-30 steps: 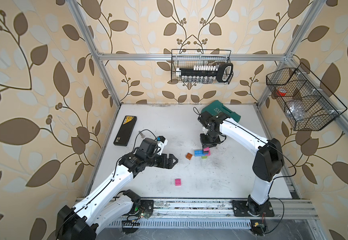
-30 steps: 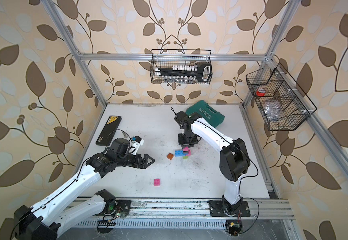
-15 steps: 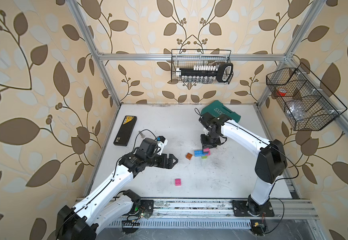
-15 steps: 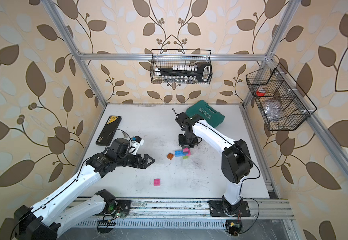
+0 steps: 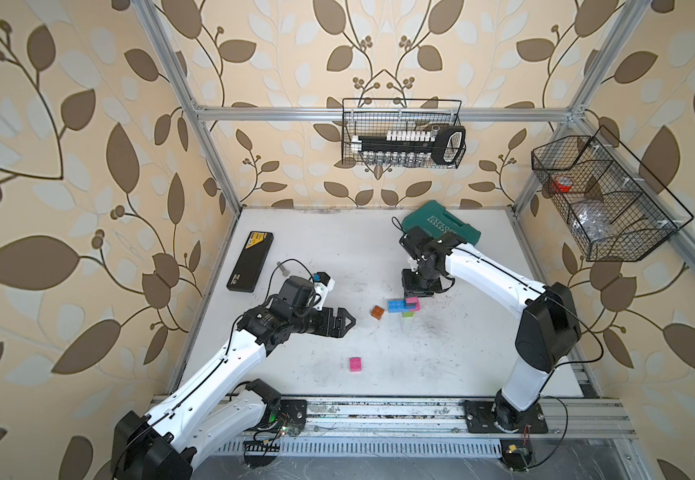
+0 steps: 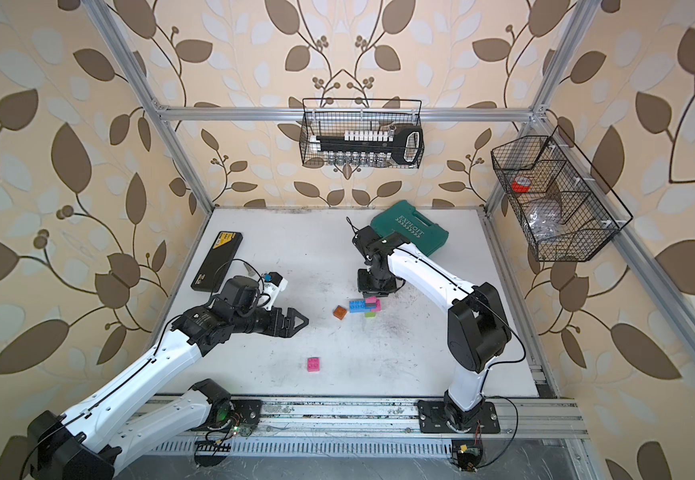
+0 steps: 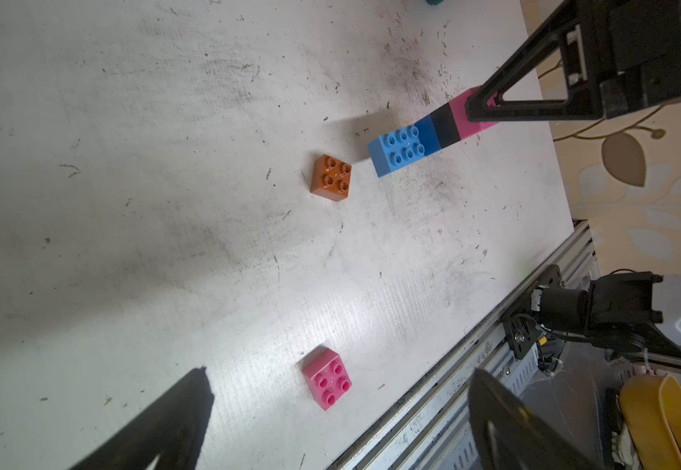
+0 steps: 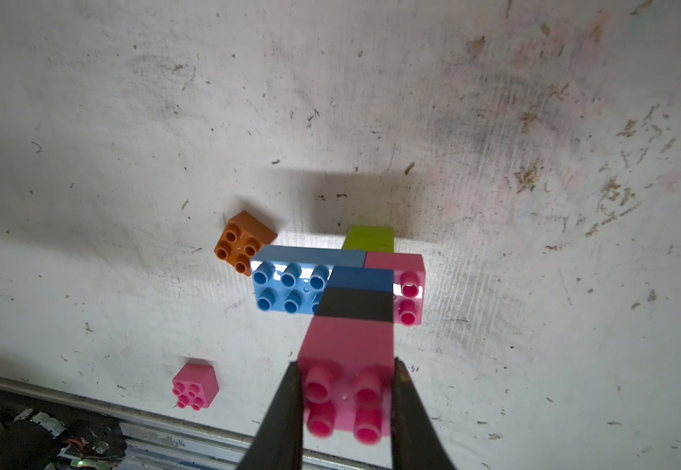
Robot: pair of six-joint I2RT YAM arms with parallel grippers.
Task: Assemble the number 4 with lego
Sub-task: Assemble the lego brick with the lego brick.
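Number 4, the part-built lego figure of studded plastic bricks, sits about desk centre, apparently upright on one lime green brick. Long light-blue brick and a pink square brick form the bar. Small blue brick, black brick and pink top brick stack above. Right jaws are clamped on that top brick. My read: narrow foot, tippy, so it's held steady. Small orange square brick lies just off at its 9 o'clock, not touching. Loose pink brick is well apart at 7 o'clock. Left jaws are spread wide, empty, further out at 9 o'clock, facing both loose bricks. Free to fetch, probably orange.
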